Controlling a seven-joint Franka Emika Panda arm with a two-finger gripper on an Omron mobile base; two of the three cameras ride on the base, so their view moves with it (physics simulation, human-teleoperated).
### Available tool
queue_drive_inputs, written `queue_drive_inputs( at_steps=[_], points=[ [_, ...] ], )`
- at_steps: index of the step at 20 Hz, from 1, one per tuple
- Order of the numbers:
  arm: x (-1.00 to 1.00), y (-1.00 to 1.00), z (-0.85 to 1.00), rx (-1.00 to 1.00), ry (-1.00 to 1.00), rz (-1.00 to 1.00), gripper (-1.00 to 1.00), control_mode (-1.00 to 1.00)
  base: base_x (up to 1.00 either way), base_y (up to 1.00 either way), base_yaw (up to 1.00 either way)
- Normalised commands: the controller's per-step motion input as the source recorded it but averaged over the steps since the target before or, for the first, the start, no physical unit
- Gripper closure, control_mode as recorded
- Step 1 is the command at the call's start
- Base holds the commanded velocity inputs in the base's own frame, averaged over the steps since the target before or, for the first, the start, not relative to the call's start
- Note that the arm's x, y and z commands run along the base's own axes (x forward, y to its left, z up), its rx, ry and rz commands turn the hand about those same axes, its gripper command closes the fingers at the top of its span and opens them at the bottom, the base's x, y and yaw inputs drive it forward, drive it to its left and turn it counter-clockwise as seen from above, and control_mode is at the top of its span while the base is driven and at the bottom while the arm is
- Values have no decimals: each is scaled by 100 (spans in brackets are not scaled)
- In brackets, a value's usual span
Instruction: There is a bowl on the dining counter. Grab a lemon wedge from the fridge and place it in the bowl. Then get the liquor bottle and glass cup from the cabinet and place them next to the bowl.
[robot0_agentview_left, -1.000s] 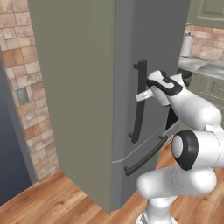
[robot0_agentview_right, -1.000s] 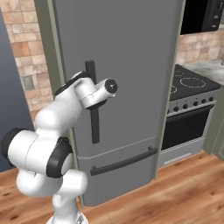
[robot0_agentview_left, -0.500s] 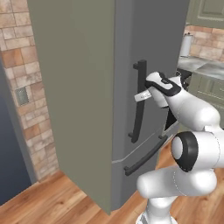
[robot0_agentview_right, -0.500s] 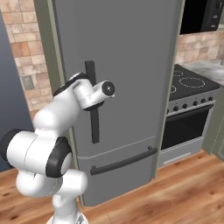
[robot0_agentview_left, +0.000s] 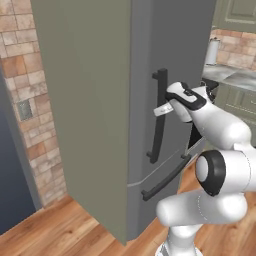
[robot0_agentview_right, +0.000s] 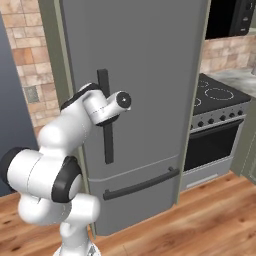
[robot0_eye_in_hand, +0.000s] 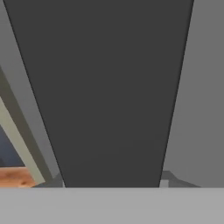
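So the risk here is a slipped grip. The white two-finger gripper (robot0_agentview_left: 161, 110) is parked right at the tall dark vertical bar handle (robot0_agentview_left: 158, 116) of the tall grey fridge (robot0_agentview_left: 100, 100), and whether the jaws are actually clamped on that bar can't be told; a pale finger is seen poking out at about 9 o'clock from the hand, against the handle. If the bar isn't squarely between the fingers when a pull is made, it could pop out, or the door could just stay stuck. A pull along the wrong arc could also twist the hand against the bar.

In the hand view the dark bar (robot0_eye_in_hand: 105, 87) is seen very close, smooth and matte, running from 6 to 12 o'clock, with the flat grey door skin at 3 o'clock. Both fridge doors look closed, so the lemon wedge is presumably inside, unseen.

Surfaces: the fridge (robot0_agentview_right: 140, 90) is rendered as flat, satin grey, boxy, with a second long dark horizontal bar handle (robot0_agentview_right: 141, 184) on the lower drawer at about 6 o'clock. The warm plank wood floor (robot0_agentview_right: 200, 220) is laid below. Further back, a rough brick wall (robot0_agentview_left: 22, 100) is found at 9 o'clock, and a black-topped oven with a dark glass front (robot0_agentview_right: 215, 125) at 3 o'clock.
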Motion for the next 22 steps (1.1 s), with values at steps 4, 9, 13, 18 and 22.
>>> queue_drive_inputs(
  at_steps=[4, 9, 13, 18, 22],
  points=[
    [-30, -27, 0, 0, -1, -4, 100, -100, 0, 0, 0],
    [-43, -61, 0, 2, 0, -8, 100, -100, 0, 0, 0],
    [-38, -78, 0, 6, 0, -7, 100, -100, 0, 0, 0],
    [-35, -84, 5, 7, 0, -7, 100, -100, 0, 0, 0],
    [-24, -83, 11, 8, 0, -5, 100, -100, 0, 0, 0]
  ],
)
